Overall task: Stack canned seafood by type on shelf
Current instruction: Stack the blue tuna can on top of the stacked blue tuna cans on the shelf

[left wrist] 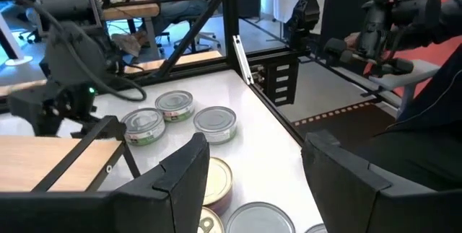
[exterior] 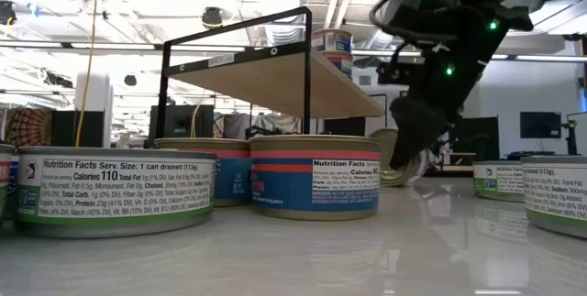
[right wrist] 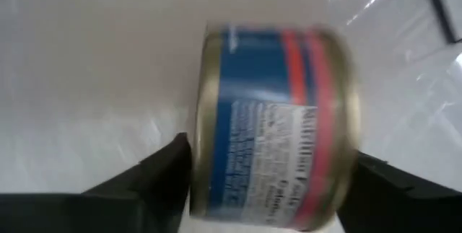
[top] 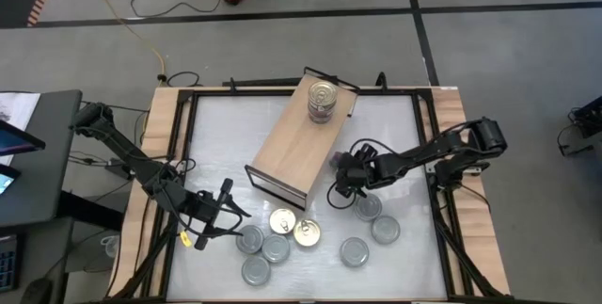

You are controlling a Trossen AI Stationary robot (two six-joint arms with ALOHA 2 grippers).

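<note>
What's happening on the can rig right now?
The right gripper is down on the table beside the shelf, its fingers either side of a blue-and-red can tipped on its edge. The left gripper hangs open by the loose cans. A small stack already sits on the shelf.

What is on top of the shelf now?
On the shelf, a stack of cans stands near its far end. The low view shows at least two cans there. The rest of the board looks bare. What lies under the shelf is hidden from above.
</note>
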